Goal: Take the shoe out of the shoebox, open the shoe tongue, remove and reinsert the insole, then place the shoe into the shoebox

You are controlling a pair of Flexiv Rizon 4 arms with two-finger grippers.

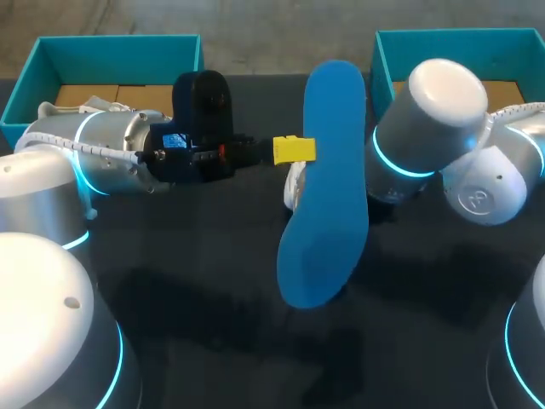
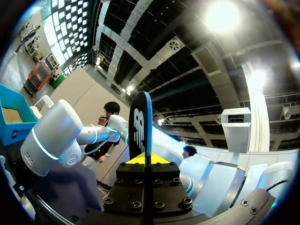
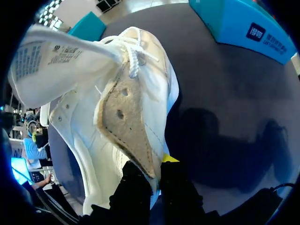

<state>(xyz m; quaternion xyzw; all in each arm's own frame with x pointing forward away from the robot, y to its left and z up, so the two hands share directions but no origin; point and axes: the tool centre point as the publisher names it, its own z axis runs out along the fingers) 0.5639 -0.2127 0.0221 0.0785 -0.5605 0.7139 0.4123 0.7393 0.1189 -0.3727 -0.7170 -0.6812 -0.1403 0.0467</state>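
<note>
My left gripper [image 1: 294,150] is shut on the long edge of a blue insole [image 1: 328,170], holding it up above the middle of the table. In the left wrist view the insole [image 2: 140,122] stands edge-on between the yellow tips of the left gripper [image 2: 147,159]. Behind the insole a bit of the white shoe [image 1: 294,189] shows. The right gripper [image 3: 155,168] is shut on the rim of the white shoe [image 3: 108,103], whose tongue [image 3: 42,61] is folded back and whose opening is bare. In the head view the right gripper is hidden behind the insole.
A teal box [image 1: 111,47] with a cardboard floor stands at the back left and a second teal box [image 1: 451,38] at the back right, close behind my right arm [image 1: 426,128]. That box's wall [image 3: 243,23] also lies beyond the shoe. The black tabletop [image 1: 213,281] spreads in front.
</note>
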